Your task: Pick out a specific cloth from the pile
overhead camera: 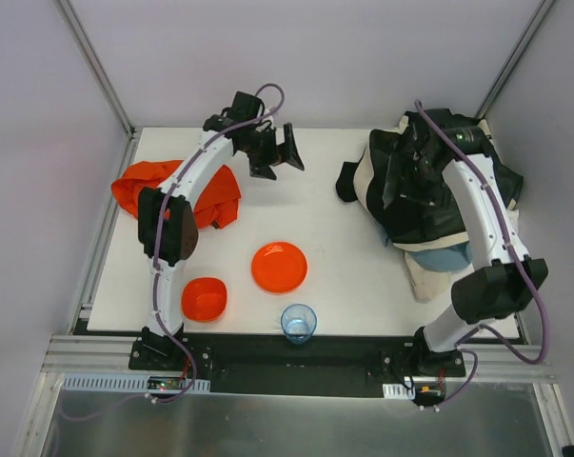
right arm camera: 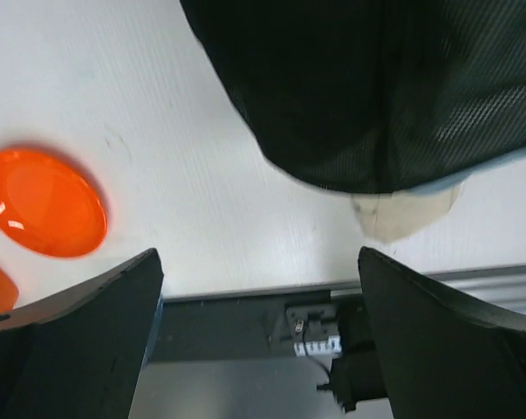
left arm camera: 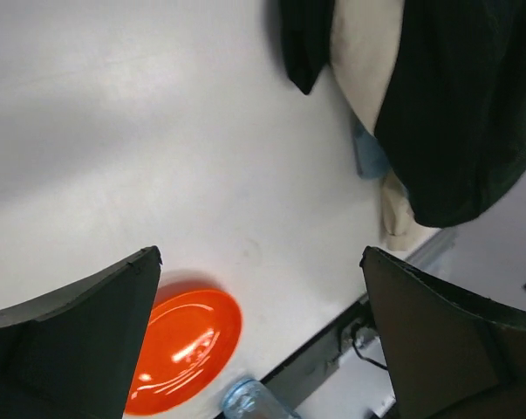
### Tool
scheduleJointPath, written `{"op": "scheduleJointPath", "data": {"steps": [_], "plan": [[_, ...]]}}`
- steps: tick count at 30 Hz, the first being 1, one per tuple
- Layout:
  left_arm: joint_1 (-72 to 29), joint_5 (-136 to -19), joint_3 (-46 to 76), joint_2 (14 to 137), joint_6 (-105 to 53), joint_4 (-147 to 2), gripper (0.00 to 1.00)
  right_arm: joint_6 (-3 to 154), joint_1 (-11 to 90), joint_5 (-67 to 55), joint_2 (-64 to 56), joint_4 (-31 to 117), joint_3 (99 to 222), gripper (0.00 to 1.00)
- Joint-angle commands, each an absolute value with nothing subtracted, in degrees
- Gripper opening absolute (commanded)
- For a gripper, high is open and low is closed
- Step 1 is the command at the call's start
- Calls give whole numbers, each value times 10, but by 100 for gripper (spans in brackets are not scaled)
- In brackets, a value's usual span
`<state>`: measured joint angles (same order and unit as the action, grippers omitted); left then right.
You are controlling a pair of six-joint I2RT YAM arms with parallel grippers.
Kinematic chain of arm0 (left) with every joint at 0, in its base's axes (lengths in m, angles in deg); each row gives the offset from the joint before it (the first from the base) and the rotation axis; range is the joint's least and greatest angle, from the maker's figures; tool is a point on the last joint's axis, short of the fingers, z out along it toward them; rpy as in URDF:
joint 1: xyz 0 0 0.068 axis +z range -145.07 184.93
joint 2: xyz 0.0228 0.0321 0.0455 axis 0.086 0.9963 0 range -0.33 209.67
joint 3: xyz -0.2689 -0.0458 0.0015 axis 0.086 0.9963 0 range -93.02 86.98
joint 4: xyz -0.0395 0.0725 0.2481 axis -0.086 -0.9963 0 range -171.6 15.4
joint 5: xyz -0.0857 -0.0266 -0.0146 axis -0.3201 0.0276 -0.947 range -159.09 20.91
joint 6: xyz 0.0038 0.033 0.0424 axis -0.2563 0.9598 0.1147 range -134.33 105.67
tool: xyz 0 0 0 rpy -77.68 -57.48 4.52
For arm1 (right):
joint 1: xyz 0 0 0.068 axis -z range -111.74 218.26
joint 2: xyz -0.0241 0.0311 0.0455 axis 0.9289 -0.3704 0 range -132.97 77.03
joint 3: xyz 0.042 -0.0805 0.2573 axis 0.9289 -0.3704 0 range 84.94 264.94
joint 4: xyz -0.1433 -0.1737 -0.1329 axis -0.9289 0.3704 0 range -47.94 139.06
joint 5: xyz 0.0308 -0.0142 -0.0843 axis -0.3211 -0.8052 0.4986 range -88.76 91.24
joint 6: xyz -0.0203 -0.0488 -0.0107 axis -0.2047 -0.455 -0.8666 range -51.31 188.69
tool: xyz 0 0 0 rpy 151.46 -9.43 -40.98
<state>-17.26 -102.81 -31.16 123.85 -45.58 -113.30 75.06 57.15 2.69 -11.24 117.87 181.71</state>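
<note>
Cloth [overhead camera: 132, 193]: orange-red, rumpled, lying on the white table [overhead camera: 334, 228] at 9 o'clock in the top view. The left arm crosses over its right part. It is well apart from the pile.

Pile [overhead camera: 410, 205]: black mesh over cream and light blue fabric, at 3 o'clock on the table.

Left gripper [overhead camera: 277, 157]: fingers spread wide, nothing between them. It hangs over bare table at 11 o'clock, to the right of the cloth.

Right gripper [right arm camera: 256, 262]: fingers spread wide, nothing held, black mesh just beyond them. In the top view it sits over the pile's far part.

Orange plate [overhead camera: 279, 267]: near centre, toward 6 o'clock.

Orange bowl [overhead camera: 204, 298]: 7 o'clock.

Blue cup [overhead camera: 298, 323]: upright, 6 o'clock, at the near edge.
</note>
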Motion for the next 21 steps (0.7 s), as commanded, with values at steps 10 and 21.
{"op": "scheduleJointPath", "data": {"steps": [10,21], "plan": [[-129,-630,-227,1020,-268,-1230,99,697,568,65,-241,1241,2112,96],[-130,-601,-127,899,-255,-1121,99,693,582,72,-175,1115,2045,96]]}}
